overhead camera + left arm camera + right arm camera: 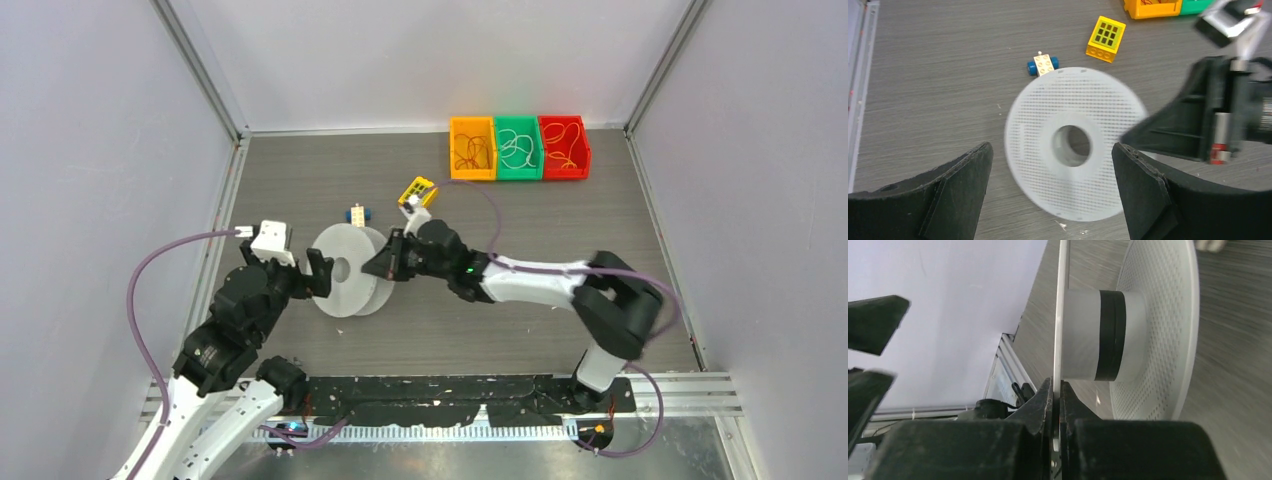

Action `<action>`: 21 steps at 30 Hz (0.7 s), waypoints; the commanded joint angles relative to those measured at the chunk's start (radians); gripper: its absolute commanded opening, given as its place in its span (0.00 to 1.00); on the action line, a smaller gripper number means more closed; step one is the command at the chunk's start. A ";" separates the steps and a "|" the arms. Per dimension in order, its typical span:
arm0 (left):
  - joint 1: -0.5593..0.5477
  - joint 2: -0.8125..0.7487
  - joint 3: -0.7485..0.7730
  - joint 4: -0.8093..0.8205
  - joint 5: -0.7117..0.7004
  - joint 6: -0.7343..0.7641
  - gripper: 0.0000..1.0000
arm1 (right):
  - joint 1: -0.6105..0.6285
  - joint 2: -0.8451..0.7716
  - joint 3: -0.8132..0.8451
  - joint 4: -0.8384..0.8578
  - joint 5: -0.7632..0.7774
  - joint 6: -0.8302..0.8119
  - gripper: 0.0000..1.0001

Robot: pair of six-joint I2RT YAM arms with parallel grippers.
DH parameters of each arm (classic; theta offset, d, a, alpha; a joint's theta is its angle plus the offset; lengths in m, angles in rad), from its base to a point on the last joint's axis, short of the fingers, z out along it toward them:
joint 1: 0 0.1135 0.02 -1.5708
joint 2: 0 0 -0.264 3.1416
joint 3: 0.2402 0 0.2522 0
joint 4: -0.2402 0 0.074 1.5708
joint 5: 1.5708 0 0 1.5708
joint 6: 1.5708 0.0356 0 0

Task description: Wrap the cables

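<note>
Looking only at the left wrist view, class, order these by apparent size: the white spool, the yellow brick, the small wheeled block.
1. white spool, by far the largest.
2. yellow brick.
3. wheeled block, the smallest; both blocks lie similarly far away, so this holds.

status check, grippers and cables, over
Right gripper shut on spool rim. Left gripper open, facing spool. Cables in orange bin. Yellow block, wheeled block beyond spool, apart.

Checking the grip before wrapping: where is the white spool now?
In the top view, the white spool sits left of centre, between the arms: the right gripper pinches its flange rim, and the open left gripper faces it.
</note>
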 commanded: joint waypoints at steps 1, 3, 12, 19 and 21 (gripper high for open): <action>-0.001 0.047 0.047 0.025 0.091 -0.051 0.90 | 0.004 -0.308 -0.120 -0.362 0.229 -0.121 0.06; -0.001 0.063 0.062 0.011 0.158 -0.054 0.90 | 0.011 -0.425 -0.141 -0.507 0.326 -0.115 0.05; -0.001 0.031 -0.021 0.113 0.369 -0.134 0.91 | 0.077 -0.597 -0.013 -0.899 0.588 -0.095 0.05; -0.007 0.040 -0.111 0.224 0.626 -0.194 0.87 | 0.140 -0.453 0.149 -1.013 0.678 -0.028 0.15; -0.019 0.040 -0.133 0.231 0.614 -0.204 0.86 | 0.142 -0.412 0.184 -1.002 0.666 -0.022 0.17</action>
